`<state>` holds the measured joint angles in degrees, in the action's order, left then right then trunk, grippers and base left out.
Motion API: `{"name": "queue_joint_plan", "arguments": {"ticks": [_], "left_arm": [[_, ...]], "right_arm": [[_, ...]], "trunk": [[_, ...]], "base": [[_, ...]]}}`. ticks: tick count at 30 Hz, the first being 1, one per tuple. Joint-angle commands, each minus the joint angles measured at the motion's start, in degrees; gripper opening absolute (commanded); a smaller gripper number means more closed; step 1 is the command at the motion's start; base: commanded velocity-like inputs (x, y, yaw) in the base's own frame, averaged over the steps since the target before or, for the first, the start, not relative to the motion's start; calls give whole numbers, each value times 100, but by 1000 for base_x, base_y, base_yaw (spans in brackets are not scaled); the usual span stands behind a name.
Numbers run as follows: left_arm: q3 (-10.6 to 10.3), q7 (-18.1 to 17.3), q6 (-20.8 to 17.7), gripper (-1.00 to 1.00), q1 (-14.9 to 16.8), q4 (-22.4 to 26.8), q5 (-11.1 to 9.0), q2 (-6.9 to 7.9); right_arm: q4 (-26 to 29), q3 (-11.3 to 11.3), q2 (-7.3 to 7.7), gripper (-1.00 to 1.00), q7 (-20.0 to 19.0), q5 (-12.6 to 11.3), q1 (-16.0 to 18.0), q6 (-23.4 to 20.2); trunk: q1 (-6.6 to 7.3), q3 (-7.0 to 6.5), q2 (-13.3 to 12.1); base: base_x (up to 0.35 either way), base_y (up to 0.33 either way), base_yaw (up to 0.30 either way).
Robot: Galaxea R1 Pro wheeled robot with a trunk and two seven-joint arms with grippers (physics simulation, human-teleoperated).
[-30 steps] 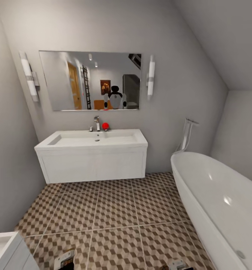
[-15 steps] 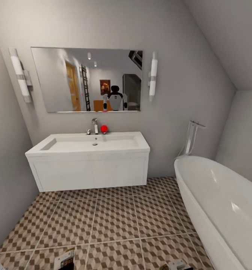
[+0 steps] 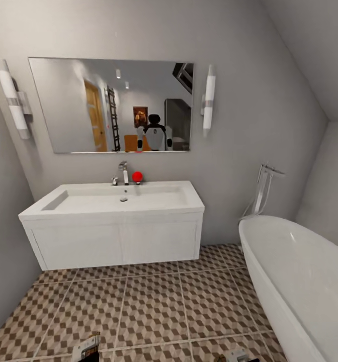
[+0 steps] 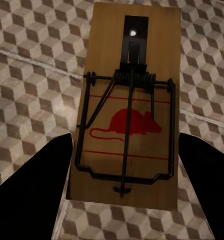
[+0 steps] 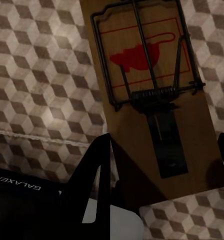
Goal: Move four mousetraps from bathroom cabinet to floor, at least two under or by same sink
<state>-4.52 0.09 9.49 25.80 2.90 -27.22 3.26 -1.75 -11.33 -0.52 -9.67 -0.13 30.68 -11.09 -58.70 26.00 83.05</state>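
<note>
Left end effector [image 4: 123, 165] and right end effector [image 5: 162, 165] each clamped on a mousetrap [image 4: 127, 105] (over bathroom floor [image 3: 154, 296]).

It was a home bathroom. A white vanity sink [image 3: 113, 201] stood under a wide wall mirror [image 3: 111, 104], with a white bathtub [image 3: 294, 281] alongside on the cube-patterned tiled floor [image 3: 154, 306].

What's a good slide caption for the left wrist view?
Left gripper carrying a wooden mousetrap above the cube-patterned bathroom floor.
</note>
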Motion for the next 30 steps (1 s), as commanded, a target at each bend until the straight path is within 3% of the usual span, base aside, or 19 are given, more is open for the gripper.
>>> {"name": "queue_joint_plan", "arguments": {"ticks": [1,7,24,30], "left_arm": [[-48,0,17,-100,4,-5,-47,2],[-47,1,17,-100,4,-7,-47,3],[-41,8,18,-100,4,-5,-45,2],[-76,-13,26,-100,4,-1,-21,4]], "right_arm": [[-9,-35,-1,-100,-22,-14,8,-7],[-9,-35,-7,-100,-19,-14,8,-7],[-9,-35,6,-100,-12,-38,8,-9],[-9,-30,18,-100,-2,-54,8,-12]], "trunk": [[-3,6,3],[-3,6,3],[-3,6,3],[-3,6,3]], "base": [[323,0,0],[323,0,84],[321,0,222],[84,0,23]]}}
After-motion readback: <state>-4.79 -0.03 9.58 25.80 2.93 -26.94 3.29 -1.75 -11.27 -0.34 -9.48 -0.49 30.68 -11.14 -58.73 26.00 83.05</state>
